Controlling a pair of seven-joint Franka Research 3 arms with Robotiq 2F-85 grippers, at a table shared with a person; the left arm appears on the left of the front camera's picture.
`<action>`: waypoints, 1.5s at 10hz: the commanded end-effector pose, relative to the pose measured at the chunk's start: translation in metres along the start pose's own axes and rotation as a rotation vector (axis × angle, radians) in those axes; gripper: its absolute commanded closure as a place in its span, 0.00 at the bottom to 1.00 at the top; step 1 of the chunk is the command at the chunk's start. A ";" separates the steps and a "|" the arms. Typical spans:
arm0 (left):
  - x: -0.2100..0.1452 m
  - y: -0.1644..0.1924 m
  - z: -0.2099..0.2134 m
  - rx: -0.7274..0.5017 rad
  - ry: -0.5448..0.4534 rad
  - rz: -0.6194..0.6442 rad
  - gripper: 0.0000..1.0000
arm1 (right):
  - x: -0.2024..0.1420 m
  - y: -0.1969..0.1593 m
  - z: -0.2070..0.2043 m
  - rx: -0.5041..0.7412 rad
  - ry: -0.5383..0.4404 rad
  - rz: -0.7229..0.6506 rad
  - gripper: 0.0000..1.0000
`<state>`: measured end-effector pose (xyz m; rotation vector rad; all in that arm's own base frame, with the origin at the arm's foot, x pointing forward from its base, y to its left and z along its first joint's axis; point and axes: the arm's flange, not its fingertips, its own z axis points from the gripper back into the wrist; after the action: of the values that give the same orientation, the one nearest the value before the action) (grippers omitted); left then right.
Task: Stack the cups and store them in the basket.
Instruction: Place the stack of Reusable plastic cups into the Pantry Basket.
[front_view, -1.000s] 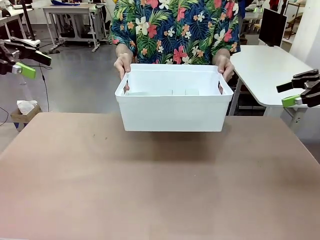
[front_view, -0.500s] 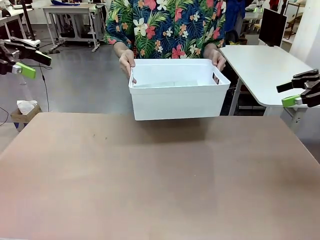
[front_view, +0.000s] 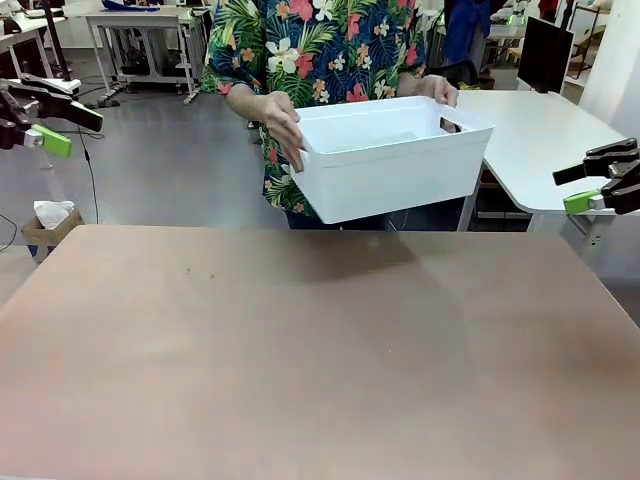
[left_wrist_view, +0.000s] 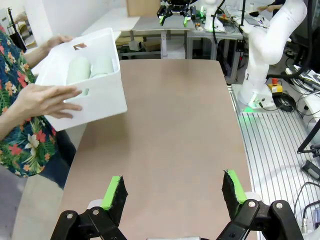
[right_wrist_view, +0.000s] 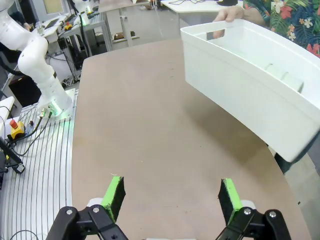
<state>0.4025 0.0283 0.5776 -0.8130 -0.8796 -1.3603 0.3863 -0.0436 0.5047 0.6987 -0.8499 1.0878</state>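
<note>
Person's hands (front_view: 283, 125) now carry basket (front_view: 390, 170) in the air, swinging it toward upper right of frame; cups (left_wrist_view: 90, 70) lie inside. Left gripper (left_wrist_view: 172, 192), right gripper (right_wrist_view: 170, 195) wide open, empty. Storing looks complete.

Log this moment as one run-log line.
basket: held off table by person's hands | cups: inside basket | left gripper: open, empty | right gripper: open, empty

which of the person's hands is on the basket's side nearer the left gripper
The hand at picture left in the front view, fingers spread over the basket wall. The other hand grips the far rim, toward the right gripper.
</note>
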 end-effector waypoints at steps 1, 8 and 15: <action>0.004 -0.002 0.001 0.000 -0.009 0.009 0.00 | 0.002 0.001 -0.001 -0.006 -0.032 0.002 0.00; 0.004 -0.002 0.001 0.000 -0.009 0.009 0.00 | 0.002 0.001 -0.001 -0.006 -0.032 0.002 0.00; 0.004 -0.002 0.001 0.000 -0.009 0.009 0.00 | 0.002 0.001 -0.001 -0.006 -0.032 0.002 0.00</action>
<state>0.4025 0.0284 0.5776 -0.8130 -0.8796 -1.3602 0.3863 -0.0436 0.5047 0.6987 -0.8499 1.0878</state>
